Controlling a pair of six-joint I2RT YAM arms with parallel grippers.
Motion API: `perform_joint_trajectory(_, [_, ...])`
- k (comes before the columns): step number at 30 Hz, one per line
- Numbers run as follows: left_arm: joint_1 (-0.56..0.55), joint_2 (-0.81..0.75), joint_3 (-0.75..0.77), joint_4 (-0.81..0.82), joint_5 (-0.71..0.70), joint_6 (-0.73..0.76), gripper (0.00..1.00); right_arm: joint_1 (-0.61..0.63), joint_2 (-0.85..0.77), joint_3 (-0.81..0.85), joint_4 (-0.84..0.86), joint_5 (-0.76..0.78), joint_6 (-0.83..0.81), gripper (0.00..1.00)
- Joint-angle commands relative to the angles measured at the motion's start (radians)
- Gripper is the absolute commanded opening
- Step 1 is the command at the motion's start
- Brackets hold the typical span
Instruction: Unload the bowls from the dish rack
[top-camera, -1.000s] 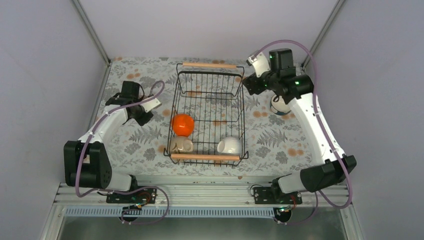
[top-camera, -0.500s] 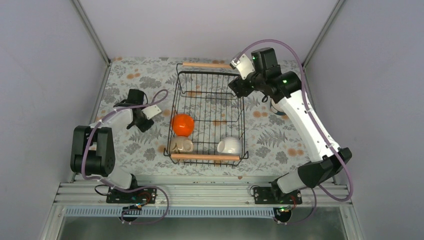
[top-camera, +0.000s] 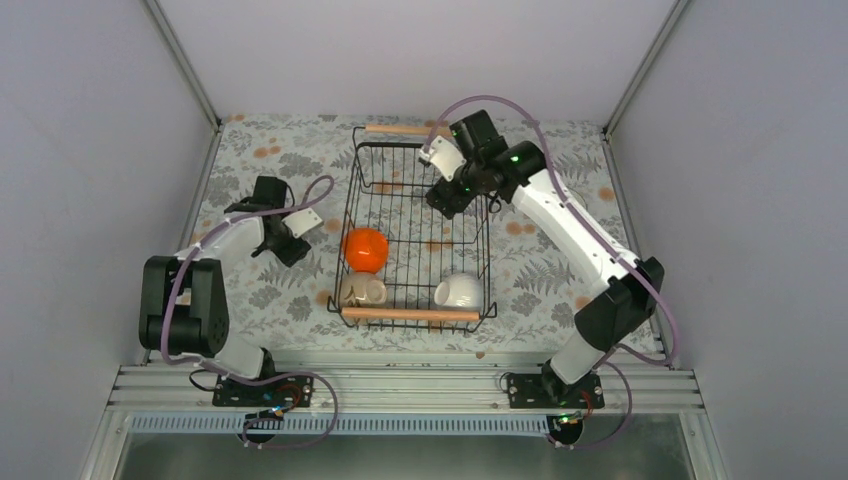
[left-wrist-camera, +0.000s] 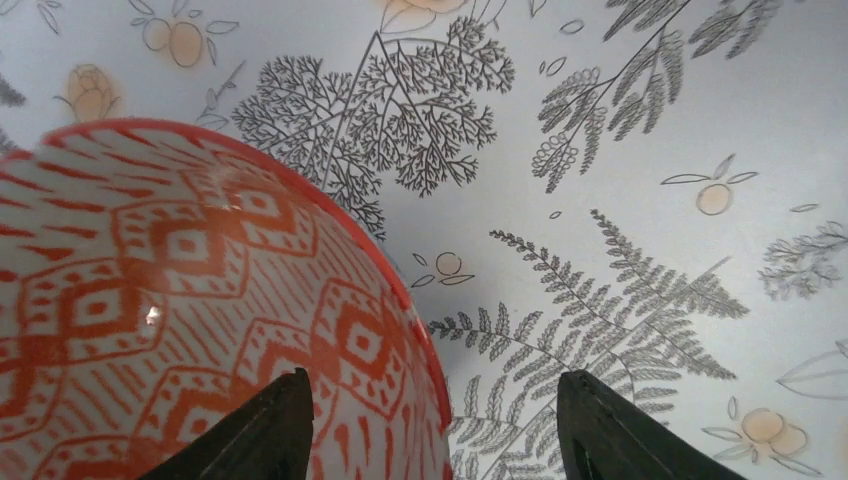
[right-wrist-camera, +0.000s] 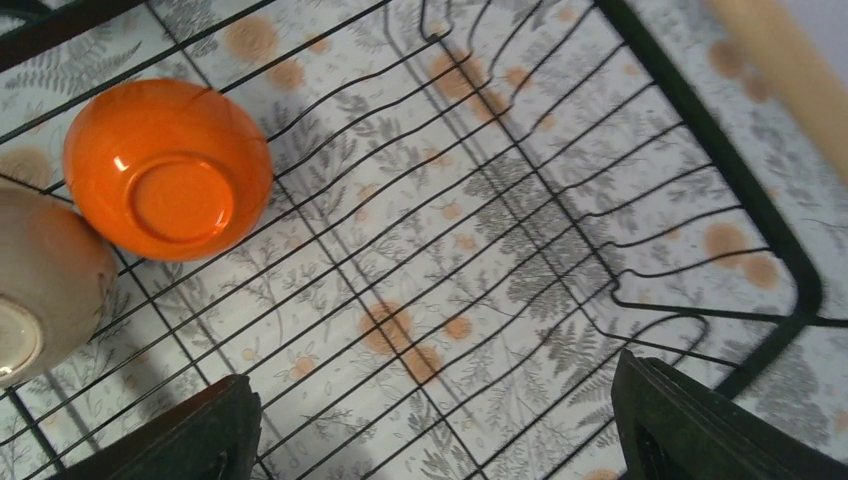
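Observation:
The black wire dish rack (top-camera: 482, 230) stands mid-table with three bowls in it: an orange bowl (top-camera: 365, 249) upside down, a beige bowl (top-camera: 363, 290) and a white bowl (top-camera: 459, 291) by the near wooden handle. My right gripper (top-camera: 447, 197) hovers open over the rack's far part; its wrist view shows the orange bowl (right-wrist-camera: 165, 170) and beige bowl (right-wrist-camera: 45, 280) through open fingers (right-wrist-camera: 440, 430). Left of the rack, my left gripper (left-wrist-camera: 435, 430) is open astride the rim of a red-and-white patterned bowl (left-wrist-camera: 150, 300) resting on the cloth, one finger (left-wrist-camera: 270, 430) inside it.
A floral cloth (top-camera: 560, 290) covers the table. The rack has wooden handles at the far end (top-camera: 400, 130) and the near end (top-camera: 410, 314). Grey walls close in on both sides and at the back.
My left gripper went from shut to open on the patterned bowl's rim. The right arm swung left from beside the rack to above its far part.

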Motion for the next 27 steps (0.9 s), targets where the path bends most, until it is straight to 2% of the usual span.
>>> perform_joint_trajectory(1, [0.005,-0.072,0.075,-0.094,0.044,-0.019,0.68,0.039,0.055,0.019,-0.020,-0.051,-0.014,0.87])
perform_joint_trajectory(4, [0.005,-0.140,0.143,-0.158,0.093,-0.050,0.77,0.064,0.090,0.025,-0.019,-0.077,-0.015,0.89])
perform_joint_trajectory(8, [0.003,-0.222,0.237,-0.210,0.197,-0.137,0.84,0.113,0.128,0.010,0.012,-0.084,-0.020,0.90])
perform_joint_trajectory(11, [-0.007,-0.261,0.272,-0.205,0.249,-0.208,0.89,0.150,0.147,-0.019,0.085,-0.039,-0.010,0.91])
perform_joint_trajectory(15, [-0.032,-0.287,0.282,-0.174,0.285,-0.279,0.95,0.188,0.165,-0.053,0.193,-0.012,0.006,0.96])
perform_joint_trajectory(18, [-0.076,-0.269,0.281,-0.145,0.277,-0.314,1.00,0.222,0.185,-0.074,0.250,0.030,0.006,0.99])
perform_joint_trajectory(27, [-0.180,-0.147,0.305,-0.095,0.149,-0.337,1.00,0.263,0.275,-0.095,0.383,0.124,0.016,1.00])
